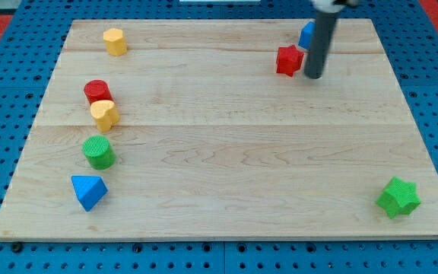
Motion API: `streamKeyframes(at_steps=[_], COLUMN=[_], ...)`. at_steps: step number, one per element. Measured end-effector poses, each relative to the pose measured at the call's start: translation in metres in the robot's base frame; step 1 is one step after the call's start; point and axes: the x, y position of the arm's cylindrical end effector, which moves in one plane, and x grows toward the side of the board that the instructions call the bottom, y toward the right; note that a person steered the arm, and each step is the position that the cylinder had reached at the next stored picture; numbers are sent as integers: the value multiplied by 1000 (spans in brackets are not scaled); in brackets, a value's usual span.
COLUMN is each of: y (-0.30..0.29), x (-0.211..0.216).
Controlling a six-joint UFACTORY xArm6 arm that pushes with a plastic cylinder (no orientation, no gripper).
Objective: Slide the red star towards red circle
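The red star (288,60) lies near the top of the wooden board (226,152), right of the middle. My tip (312,76) rests on the board just to the star's right, close to it or touching it. The red circle (96,91) is far off at the view's left, with a yellow heart-shaped block (104,114) touching its lower side. A blue block (306,34) sits just above and right of the star, partly hidden behind the rod.
A yellow hexagon-like block (115,41) sits at the top left. A green circle (98,152) and a blue triangle (89,191) lie below the yellow heart at the left. A green star (398,197) sits at the bottom right corner.
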Motion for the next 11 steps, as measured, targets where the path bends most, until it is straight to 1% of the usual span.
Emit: streamKeyframes(at_steps=[1,2,3,4,5,6,7,8,9,10,11], y=[-16,-96,-102,-52,-39,-120,-240,-193,-233,-277,-294], x=[-6,-17,-19,-22,-64,-60,-26,-18,7,7,8])
